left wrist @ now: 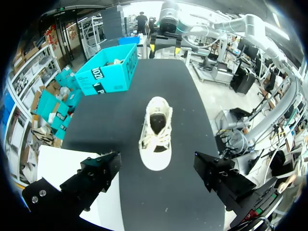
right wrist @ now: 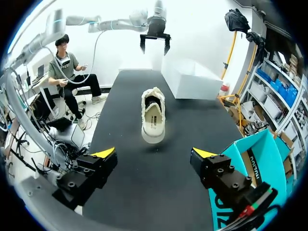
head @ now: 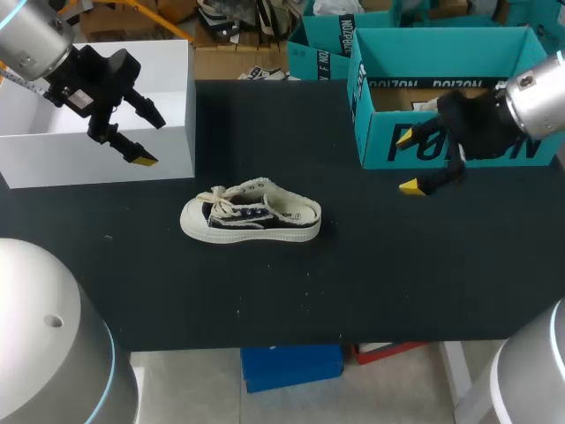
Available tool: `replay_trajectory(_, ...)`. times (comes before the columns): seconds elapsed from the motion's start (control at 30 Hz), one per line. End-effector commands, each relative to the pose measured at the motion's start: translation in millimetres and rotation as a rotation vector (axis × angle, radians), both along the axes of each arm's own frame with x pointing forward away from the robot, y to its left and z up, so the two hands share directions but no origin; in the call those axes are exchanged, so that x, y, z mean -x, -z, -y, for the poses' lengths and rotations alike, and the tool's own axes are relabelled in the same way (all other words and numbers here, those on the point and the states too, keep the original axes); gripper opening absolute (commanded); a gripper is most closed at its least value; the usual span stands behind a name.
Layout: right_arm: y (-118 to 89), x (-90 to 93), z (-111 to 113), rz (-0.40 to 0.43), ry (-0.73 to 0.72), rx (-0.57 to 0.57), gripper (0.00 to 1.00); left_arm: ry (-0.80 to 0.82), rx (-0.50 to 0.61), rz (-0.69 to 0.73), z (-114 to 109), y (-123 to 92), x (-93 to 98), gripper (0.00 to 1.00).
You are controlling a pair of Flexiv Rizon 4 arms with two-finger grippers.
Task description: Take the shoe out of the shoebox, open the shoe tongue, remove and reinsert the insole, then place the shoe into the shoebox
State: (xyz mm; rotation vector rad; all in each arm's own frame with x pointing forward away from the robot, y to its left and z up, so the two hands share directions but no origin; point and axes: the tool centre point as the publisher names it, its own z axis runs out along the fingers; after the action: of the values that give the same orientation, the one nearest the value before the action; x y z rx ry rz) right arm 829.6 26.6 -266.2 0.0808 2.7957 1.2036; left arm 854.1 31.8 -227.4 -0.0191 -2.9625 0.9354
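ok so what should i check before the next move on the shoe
1. Shoe out of the shoebox: ok, it stands on its sole on the table.
2. Left gripper open and empty: ok.
3. Right gripper open and empty: ok.
4. Way to the shoe free: ok, nothing lies between it and either gripper.
5. Tongue opened: cannot tell.
6. Insole in the shoe: ok, it shows in the right wrist view.
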Motion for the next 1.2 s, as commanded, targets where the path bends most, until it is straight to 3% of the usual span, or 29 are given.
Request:
replay_trajectory(0.03, 17, -5.2, -16, 0.004, -0.002, -0.039, 1.00, 0.000, 0.001, 0.004, 0, 1, 0.6, 1.00)
replay_trajectory(0.8, 97, -22.4, -99, 0.013, -0.054, -0.199, 1.00, 0.000, 0.001, 0.004, 0, 1, 0.6, 1.00)
replay_trajectory(1.2, 122, -27.8, -133, 0.001, -0.067, -0.228, 1.00, 0.000, 0.001, 0.004, 0, 1, 0.6, 1.00)
